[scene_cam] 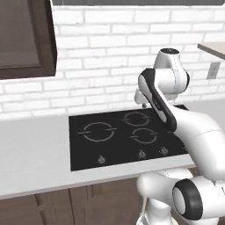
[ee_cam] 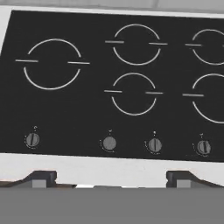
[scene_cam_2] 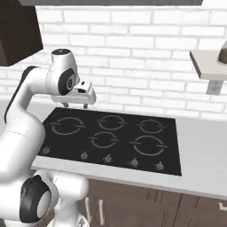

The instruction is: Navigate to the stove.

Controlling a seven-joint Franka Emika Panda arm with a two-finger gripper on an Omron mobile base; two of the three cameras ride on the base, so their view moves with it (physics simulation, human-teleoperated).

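**Stove directly ahead of base**

The stove (scene_cam_2: 115,137) lies flush in the pale counter (scene_cam: 35,154), against the white brick wall (scene_cam_2: 133,48); ring burners and a front row of knobs (ee_cam: 109,143) visible; the gripper (ee_cam: 111,178) hangs above it, fingers apart, holding nothing.

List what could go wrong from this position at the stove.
1. The gripper hangs open above the rear left of the stove; a careless drop could strike the glossy surface.
2. The base sits tight against the counter, so driving further forward would likely bump the cabinet fronts.
3. The knobs line the near edge; a low arm swing might turn one.
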